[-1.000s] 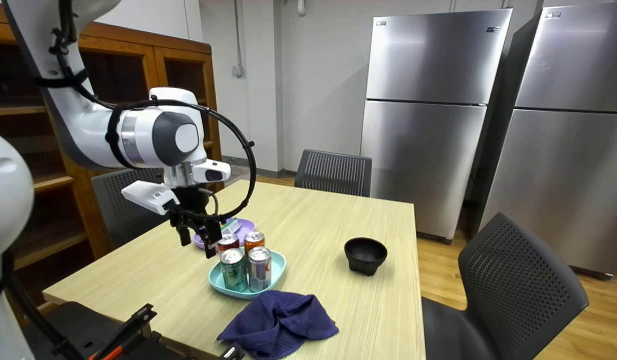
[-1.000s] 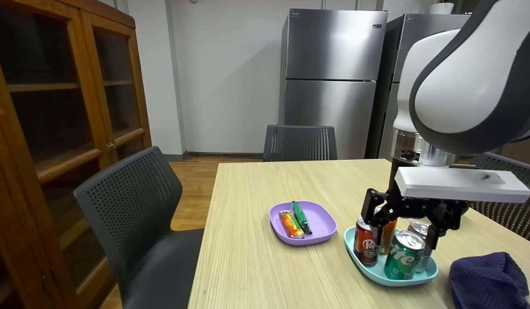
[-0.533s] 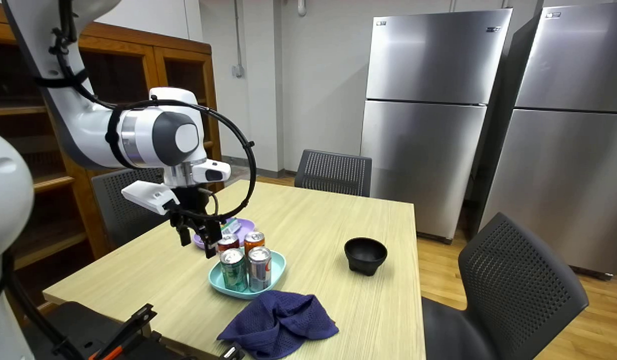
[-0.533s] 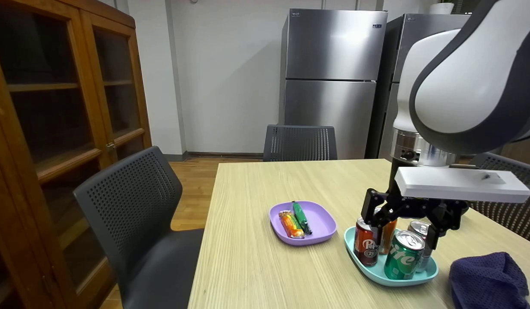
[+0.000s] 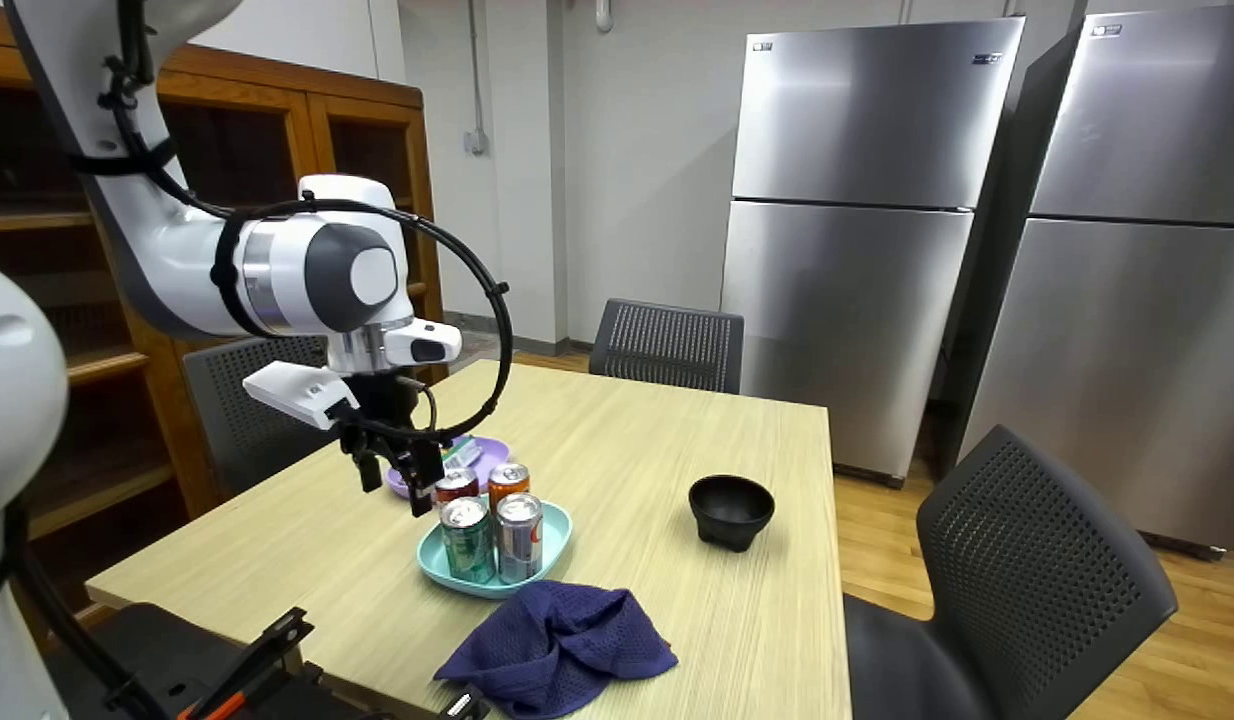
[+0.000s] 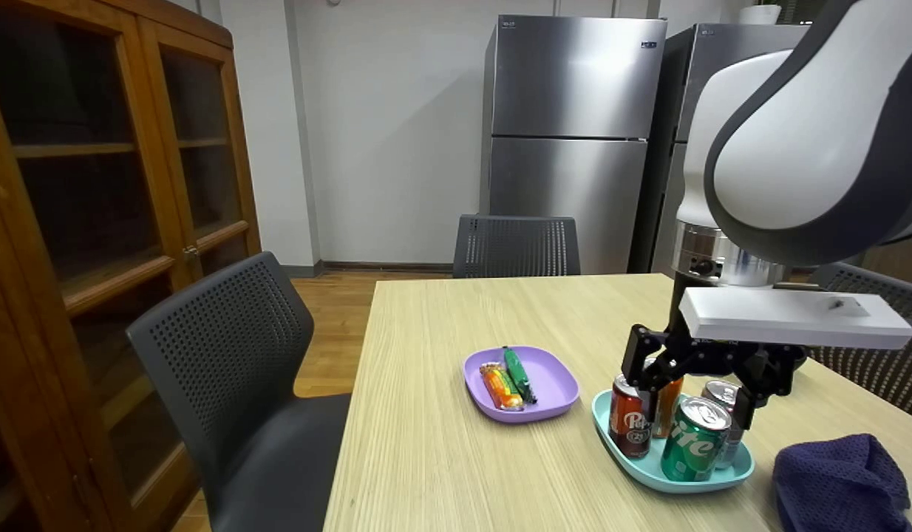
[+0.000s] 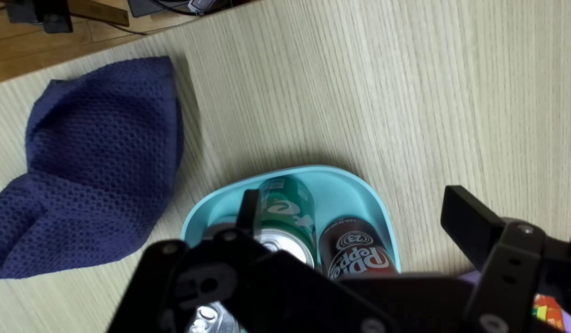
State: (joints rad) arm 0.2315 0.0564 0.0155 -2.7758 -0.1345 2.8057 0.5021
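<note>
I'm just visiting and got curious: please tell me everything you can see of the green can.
The green can looks metal, with white lettering ending in "ite" and a silver lid. It stands upright in the turquoise tray, grouped with a dark red can, an orange can and a silver can; whether they touch is unclear. The open fingers are nearby, not gripping it.

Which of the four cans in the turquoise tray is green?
The green can marked "ite" in white; the other three are the dark red can, the orange can and the silver can.
</note>
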